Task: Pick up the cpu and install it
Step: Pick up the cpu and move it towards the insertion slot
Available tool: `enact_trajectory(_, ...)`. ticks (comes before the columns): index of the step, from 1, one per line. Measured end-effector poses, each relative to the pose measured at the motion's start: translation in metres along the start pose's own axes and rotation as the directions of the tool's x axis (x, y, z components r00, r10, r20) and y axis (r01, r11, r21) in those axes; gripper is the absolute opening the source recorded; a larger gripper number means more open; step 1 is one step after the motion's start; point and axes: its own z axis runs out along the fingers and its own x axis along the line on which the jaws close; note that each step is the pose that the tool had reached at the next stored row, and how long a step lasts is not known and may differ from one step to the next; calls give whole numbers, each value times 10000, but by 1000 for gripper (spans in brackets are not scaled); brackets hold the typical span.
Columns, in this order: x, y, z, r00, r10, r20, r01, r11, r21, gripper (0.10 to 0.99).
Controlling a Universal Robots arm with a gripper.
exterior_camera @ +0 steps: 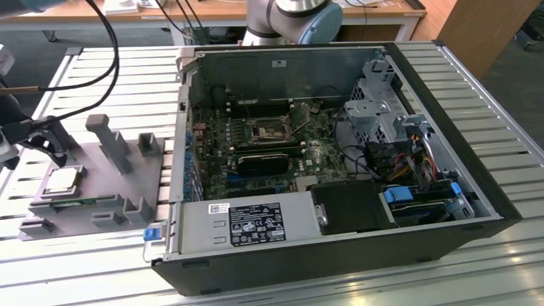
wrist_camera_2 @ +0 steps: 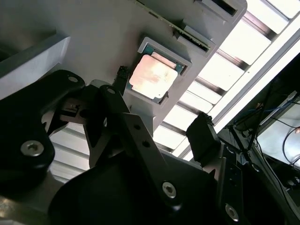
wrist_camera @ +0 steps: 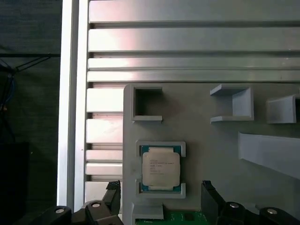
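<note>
The cpu [exterior_camera: 62, 180] is a small silver-topped square lying flat in a pocket of the grey fixture tray [exterior_camera: 127, 185] at the exterior view's left. Both wrist views show the cpu [wrist_camera: 160, 168] [wrist_camera_2: 153, 76] seated in its framed recess. My gripper [exterior_camera: 42, 141] hovers over the tray's far-left part, just above and beside the chip. In the first wrist view my gripper [wrist_camera: 161, 199] stands open, its black fingertips [wrist_camera: 112, 196] spread wider than the chip, with nothing between them. The second wrist view shows my gripper [wrist_camera_2: 161, 108] the same way.
An open computer case [exterior_camera: 476, 191] lies in the middle of the slatted metal table [exterior_camera: 85, 268]. Inside are the motherboard with its socket [exterior_camera: 270, 131], a black block [exterior_camera: 264, 162] and a power supply [exterior_camera: 246, 223]. Upright posts [exterior_camera: 109, 143] rise from the tray. Cables [exterior_camera: 102, 57] hang at the upper left.
</note>
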Motion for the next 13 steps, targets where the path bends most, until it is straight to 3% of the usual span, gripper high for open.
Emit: enact_trajectory(13,-6,-9,192,10000,-39,-2,39,10000,1,776)
